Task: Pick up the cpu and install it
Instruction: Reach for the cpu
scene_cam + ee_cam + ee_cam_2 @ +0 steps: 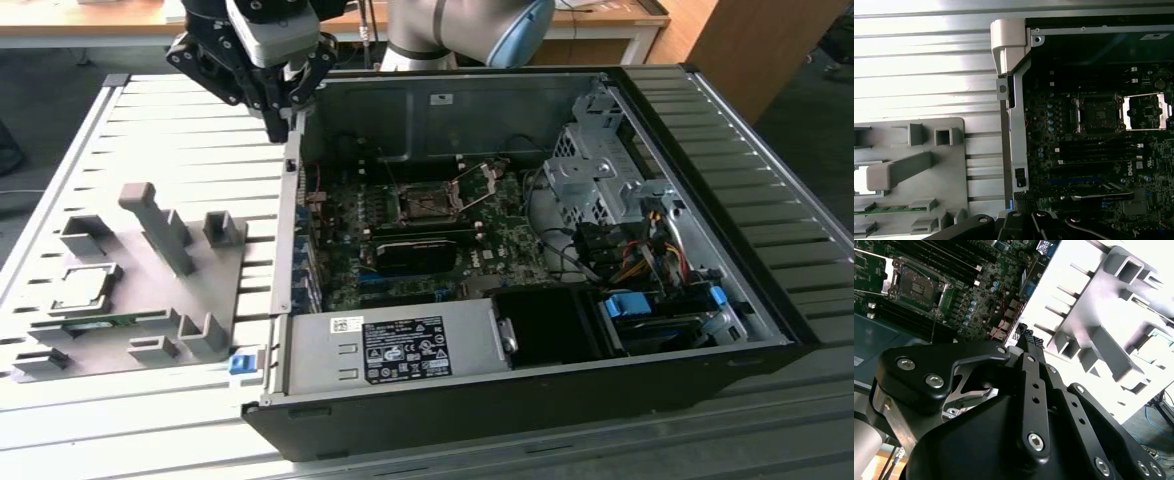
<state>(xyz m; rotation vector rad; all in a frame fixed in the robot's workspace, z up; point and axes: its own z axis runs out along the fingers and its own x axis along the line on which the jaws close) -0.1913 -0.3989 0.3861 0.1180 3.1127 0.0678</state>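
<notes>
- The cpu (83,288) lies flat in a pocket of the grey tray (150,300), on the exterior view's left, well apart from my gripper.
- I judge it light, stiff and thin. Its shiny metal top is likely slippery, and its underside is probably delicate.
- I would take it by two opposite edges and keep it level. The pocket's walls stand close around it, so there looks to be little room for the pads.
- Any marking on its top is too small to tell.
- A thin green memory strip (94,322) lies just beside it in the same tray.
- My gripper (276,128) hangs over the left wall of the computer case (534,400), its fingers drawn together with nothing between them.
- The socket (1097,115) on the motherboard stands open, its metal frame swung aside.
- A white label (400,350) sits on the power supply and a small sticker (441,98) on the case's inner wall. Both carry print that I leave unread.
</notes>
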